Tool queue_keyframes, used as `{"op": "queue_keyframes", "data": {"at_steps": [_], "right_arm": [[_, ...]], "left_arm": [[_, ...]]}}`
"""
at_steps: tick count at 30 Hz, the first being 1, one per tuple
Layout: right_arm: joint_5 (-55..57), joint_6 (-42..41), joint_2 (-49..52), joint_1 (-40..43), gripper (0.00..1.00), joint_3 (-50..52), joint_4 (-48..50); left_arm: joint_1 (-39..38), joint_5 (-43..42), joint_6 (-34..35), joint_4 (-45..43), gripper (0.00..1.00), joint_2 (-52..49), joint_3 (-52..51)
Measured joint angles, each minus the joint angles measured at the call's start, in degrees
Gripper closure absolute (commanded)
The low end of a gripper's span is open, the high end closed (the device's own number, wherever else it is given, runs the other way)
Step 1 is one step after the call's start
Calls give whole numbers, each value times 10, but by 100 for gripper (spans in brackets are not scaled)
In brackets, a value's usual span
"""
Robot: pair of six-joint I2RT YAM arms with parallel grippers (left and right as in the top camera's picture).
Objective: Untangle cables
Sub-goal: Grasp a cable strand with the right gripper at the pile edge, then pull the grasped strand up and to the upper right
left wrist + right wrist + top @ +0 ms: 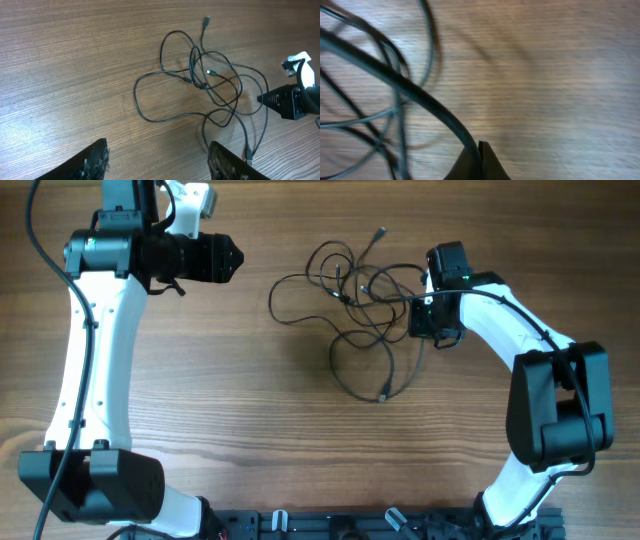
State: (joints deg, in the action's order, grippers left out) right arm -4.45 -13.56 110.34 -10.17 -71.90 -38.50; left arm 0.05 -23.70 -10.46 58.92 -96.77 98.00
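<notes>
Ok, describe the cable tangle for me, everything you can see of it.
The cables are thin black cords, rubbery-looking, lying on the wooden table in loose overlapping loops that cross and knot near the middle. One small plug end sticks out at the far side and another at the near side. A strand at the tangle's right edge runs into the shut right end effector, which pinches it. The open left end effector is not touching them.

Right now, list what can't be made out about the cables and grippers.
- Right wrist: cables blurred, too close; right gripper cut off by the bottom edge.
- Overhead: its fingertips hidden under the right arm; cable crossings too small to order.
- Left wrist: left gripper fingers cut off by the bottom edge.
</notes>
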Motion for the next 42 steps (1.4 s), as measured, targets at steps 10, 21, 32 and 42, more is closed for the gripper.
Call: {"op": "queue_keyframes", "data": {"at_steps": [10, 21, 32, 42], "right_arm": [[-28, -18, -25, 3, 96, -76, -24], [-30, -24, -136, 3, 95, -290, -135], [-14, -52, -137, 3, 95, -419, -73], [-6, -58, -137, 3, 95, -604, -125]], "left_arm": [[0, -1, 0, 0, 34, 0, 0], [0, -2, 0, 0, 35, 0, 0], [0, -2, 0, 0, 35, 0, 0], [0, -2, 0, 0, 35, 0, 0]]}}
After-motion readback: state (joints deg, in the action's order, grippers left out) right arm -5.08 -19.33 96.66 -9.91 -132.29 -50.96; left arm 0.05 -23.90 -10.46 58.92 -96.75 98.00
